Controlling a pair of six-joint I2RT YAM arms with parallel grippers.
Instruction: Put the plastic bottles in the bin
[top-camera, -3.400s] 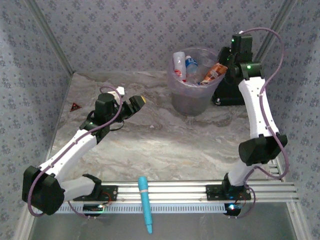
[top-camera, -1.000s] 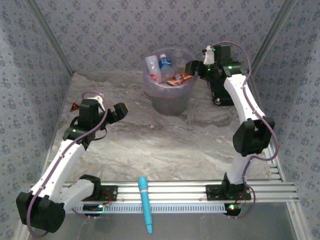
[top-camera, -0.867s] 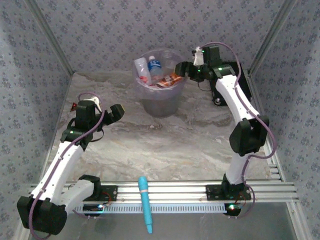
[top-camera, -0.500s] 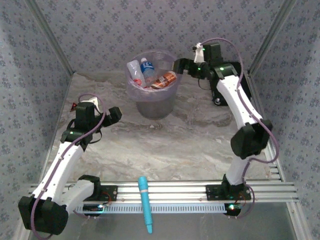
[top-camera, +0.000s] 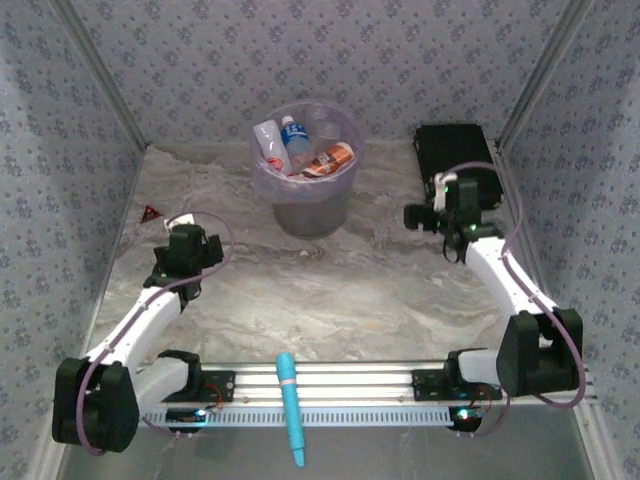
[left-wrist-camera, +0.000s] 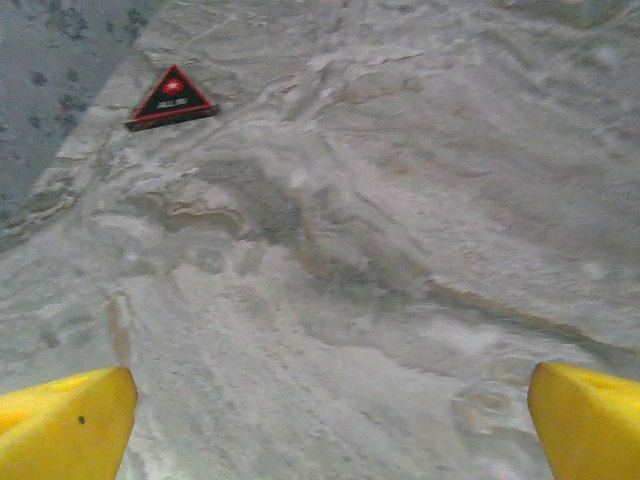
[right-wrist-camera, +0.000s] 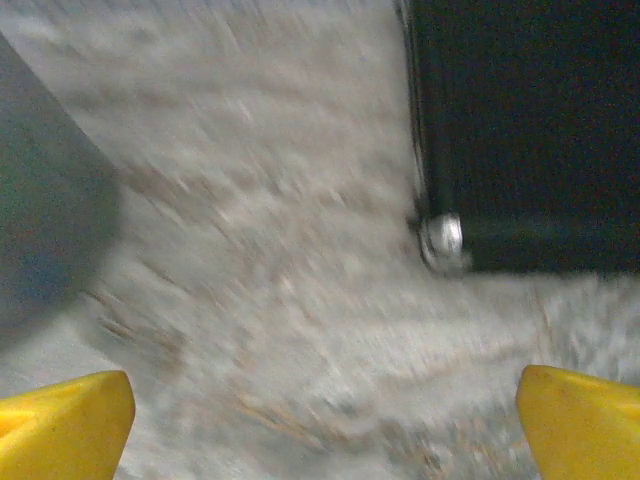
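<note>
We see the table (top-camera: 330, 290) bare of bottles. The bin (top-camera: 310, 205) now stands further left than seconds ago, at the far middle. The right arm has drawn back from its rim. The right gripper (top-camera: 415, 217) hangs near the black box (top-camera: 455, 155), jaws apart and empty. The left gripper (top-camera: 190, 242), also spread and empty, has retreated near left. The plastic bottles (top-camera: 300, 150) lie in the bin, so we judge the task done.

The bin's cloudy wall hides the lower bottles, so we cannot count them. The right wrist view is smeared, and both wrist views crop the fingers to yellow tips.
</note>
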